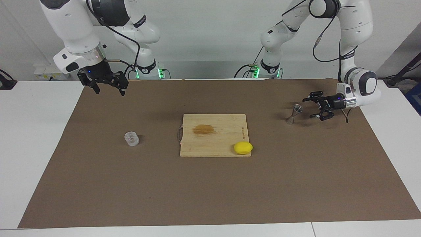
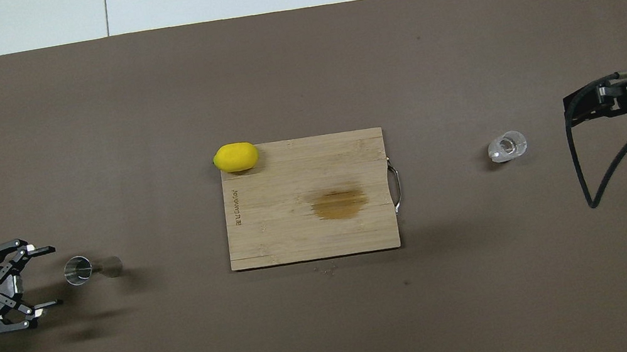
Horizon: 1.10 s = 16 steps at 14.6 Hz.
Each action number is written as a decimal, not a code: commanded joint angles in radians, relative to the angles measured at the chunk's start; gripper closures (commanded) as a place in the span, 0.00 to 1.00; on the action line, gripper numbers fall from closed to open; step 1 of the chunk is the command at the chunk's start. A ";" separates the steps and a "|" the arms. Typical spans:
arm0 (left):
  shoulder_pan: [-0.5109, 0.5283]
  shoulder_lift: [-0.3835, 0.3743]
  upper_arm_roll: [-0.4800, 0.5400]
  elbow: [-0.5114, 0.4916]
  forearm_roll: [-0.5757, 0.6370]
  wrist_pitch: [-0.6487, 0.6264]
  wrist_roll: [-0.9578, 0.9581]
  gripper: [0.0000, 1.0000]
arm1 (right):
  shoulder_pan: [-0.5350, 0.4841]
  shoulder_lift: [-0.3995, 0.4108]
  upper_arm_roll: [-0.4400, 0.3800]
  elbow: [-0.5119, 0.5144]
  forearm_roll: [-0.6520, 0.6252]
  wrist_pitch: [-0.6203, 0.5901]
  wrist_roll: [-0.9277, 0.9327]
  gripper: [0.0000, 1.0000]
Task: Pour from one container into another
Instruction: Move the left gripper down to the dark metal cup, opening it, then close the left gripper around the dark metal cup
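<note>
Toward my left arm's end of the mat, the jigger [image 1: 293, 114] stands upright; my left gripper [image 1: 309, 107] is just beside it, jaws apart. The glass cup [image 1: 132, 138] sits toward my right arm's end, right gripper [image 1: 108, 89] spread, waiting.

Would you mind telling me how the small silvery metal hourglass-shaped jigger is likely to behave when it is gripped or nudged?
The small silvery metal hourglass-shaped jigger stands upright on a small foot with a narrow waist, so a sideways nudge would probably tip it. Once down, its round cones would likely roll. Its smooth metal looks stiff but probably slippery.
</note>
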 commanded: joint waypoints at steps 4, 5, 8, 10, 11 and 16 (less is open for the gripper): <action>-0.059 -0.020 0.012 -0.060 -0.042 -0.009 0.028 0.00 | -0.013 -0.013 0.003 -0.021 0.019 0.016 -0.006 0.00; -0.062 -0.020 0.012 -0.060 -0.042 -0.009 0.028 0.00 | -0.013 -0.013 0.003 -0.021 0.021 0.016 -0.006 0.00; -0.079 -0.020 0.011 -0.067 -0.046 -0.014 0.028 0.00 | -0.013 -0.013 0.003 -0.021 0.021 0.016 -0.006 0.00; -0.080 -0.020 0.012 -0.067 -0.046 -0.018 0.028 0.06 | -0.013 -0.013 0.003 -0.021 0.019 0.016 -0.006 0.00; -0.079 -0.020 0.012 -0.067 -0.046 -0.020 0.028 0.09 | -0.013 -0.013 0.003 -0.021 0.021 0.016 -0.006 0.00; -0.074 -0.024 0.014 -0.067 -0.046 -0.027 0.026 0.25 | -0.013 -0.013 0.003 -0.021 0.021 0.016 -0.006 0.00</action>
